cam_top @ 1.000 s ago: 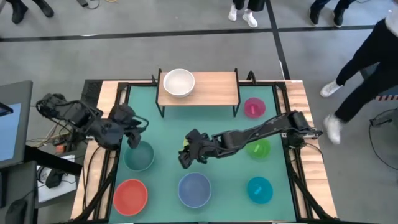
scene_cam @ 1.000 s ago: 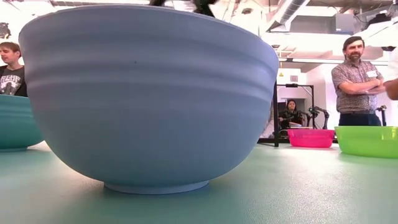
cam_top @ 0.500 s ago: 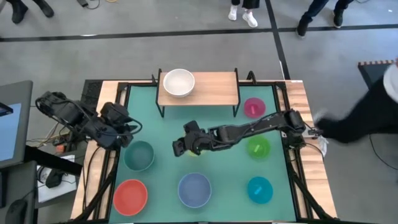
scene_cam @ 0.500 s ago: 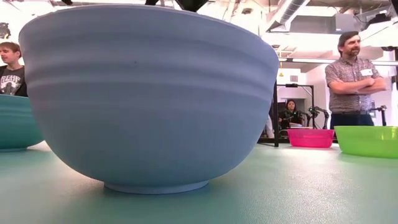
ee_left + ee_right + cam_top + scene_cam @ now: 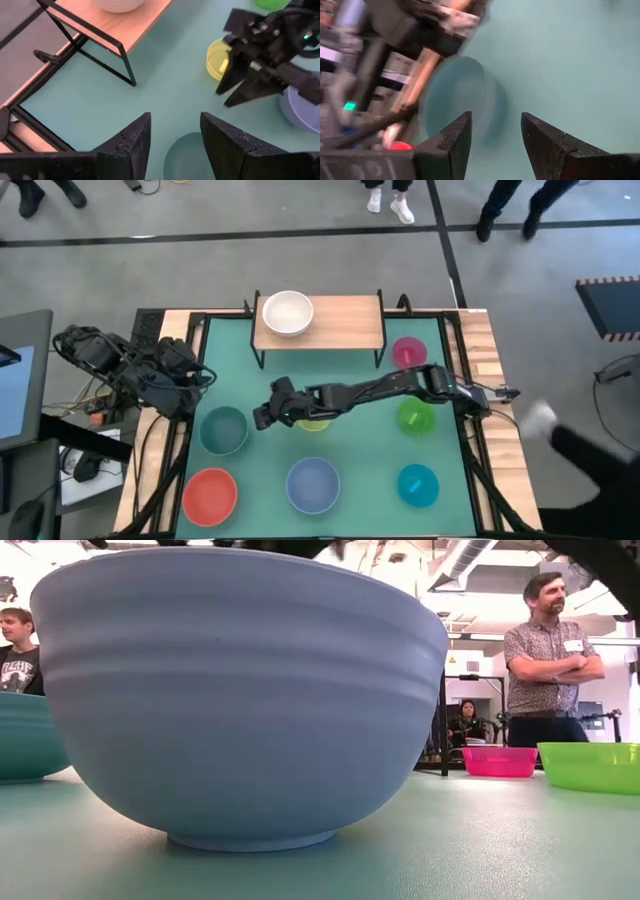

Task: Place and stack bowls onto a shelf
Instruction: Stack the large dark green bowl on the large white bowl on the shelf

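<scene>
Table, near to far: red bowl [image 5: 210,493], periwinkle bowl [image 5: 313,484], cyan bowl [image 5: 418,485]; teal bowl [image 5: 223,429], right gripper [image 5: 262,418] at its 3 o'clock, fingers parted, empty; left gripper [image 5: 197,378] parted; white bowl [image 5: 287,312] on shelf [image 5: 345,321].

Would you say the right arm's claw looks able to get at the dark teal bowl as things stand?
Probably yes: the right claw is open beside the dark teal bowl, with only bare green table between them.

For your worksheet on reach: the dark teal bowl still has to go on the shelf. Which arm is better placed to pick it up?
Probably the right. The right gripper is open beside the teal bowl; the left gripper sits back near the table's edge.
</scene>
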Action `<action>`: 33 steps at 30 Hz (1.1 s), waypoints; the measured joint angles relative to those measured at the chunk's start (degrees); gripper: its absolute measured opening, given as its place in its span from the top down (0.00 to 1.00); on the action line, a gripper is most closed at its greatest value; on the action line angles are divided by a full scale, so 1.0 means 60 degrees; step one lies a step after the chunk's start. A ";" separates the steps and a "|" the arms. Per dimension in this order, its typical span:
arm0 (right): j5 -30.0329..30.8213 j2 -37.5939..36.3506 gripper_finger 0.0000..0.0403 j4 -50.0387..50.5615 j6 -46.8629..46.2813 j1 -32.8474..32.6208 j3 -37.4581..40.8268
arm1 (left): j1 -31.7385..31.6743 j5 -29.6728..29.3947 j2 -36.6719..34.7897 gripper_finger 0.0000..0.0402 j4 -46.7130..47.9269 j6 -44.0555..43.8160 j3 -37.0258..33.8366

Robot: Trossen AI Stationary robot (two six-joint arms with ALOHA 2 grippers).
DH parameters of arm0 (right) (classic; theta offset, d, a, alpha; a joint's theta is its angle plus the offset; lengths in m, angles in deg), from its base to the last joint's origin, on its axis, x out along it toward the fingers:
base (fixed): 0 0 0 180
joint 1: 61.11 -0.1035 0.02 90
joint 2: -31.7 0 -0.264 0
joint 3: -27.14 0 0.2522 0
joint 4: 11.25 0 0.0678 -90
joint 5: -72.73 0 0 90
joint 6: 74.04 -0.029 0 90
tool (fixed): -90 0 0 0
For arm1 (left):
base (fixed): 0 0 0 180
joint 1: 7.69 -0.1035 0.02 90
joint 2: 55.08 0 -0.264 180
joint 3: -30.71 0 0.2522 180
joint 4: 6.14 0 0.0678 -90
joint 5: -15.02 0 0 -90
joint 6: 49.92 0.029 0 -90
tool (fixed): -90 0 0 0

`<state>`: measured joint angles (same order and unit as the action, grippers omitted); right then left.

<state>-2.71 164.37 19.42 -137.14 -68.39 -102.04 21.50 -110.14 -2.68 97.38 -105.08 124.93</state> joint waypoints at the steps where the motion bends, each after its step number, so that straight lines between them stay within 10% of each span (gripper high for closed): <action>1: -0.0086 0.0192 0.51 0.0063 0.0076 0.0017 -0.0239 | 0.0000 0.0002 -0.0003 0.62 -0.0003 0.0058 0.0000; 33: -0.1609 0.2472 0.39 -0.0075 0.0780 0.0198 -0.1937 | -0.0004 0.0003 0.0436 0.63 0.0043 -0.0041 0.0000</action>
<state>-12.36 179.20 18.97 -132.46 -67.20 -113.66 21.47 -110.12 -0.07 97.64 -105.33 124.93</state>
